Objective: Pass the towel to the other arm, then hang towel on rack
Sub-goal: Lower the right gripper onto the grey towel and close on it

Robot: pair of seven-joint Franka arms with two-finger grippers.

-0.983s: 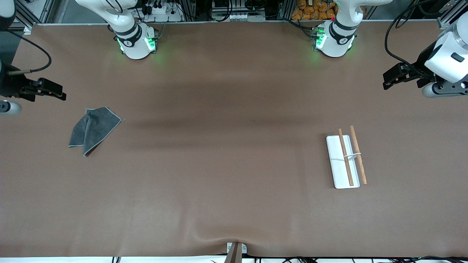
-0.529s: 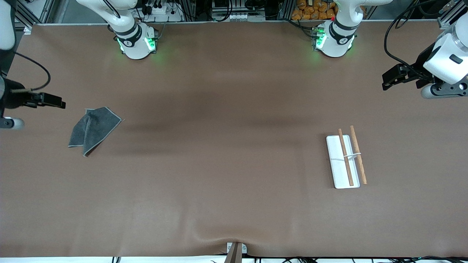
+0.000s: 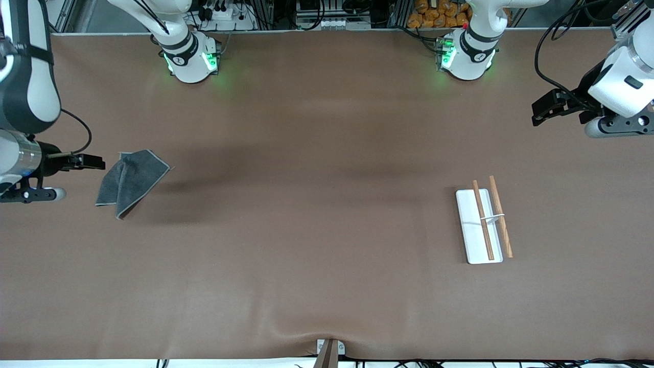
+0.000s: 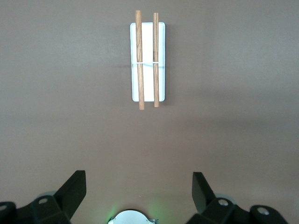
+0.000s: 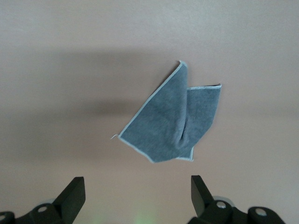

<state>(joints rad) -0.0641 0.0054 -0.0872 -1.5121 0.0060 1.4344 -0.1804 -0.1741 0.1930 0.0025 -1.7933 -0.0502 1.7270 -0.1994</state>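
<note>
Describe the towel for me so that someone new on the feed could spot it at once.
Start at the brown table and go to the right arm's end, where the right gripper hangs with jaws open. The towel lies flat just beside it: a small dark grey cloth, folded over itself, with pale stitched edges. Nothing else soft lies there; the white rack sits toward the left arm's end.

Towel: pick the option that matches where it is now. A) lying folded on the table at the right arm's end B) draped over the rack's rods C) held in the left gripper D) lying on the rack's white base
A: the towel lies crumpled on the bare table, apart from the rack, with the open right gripper beside it.
</note>
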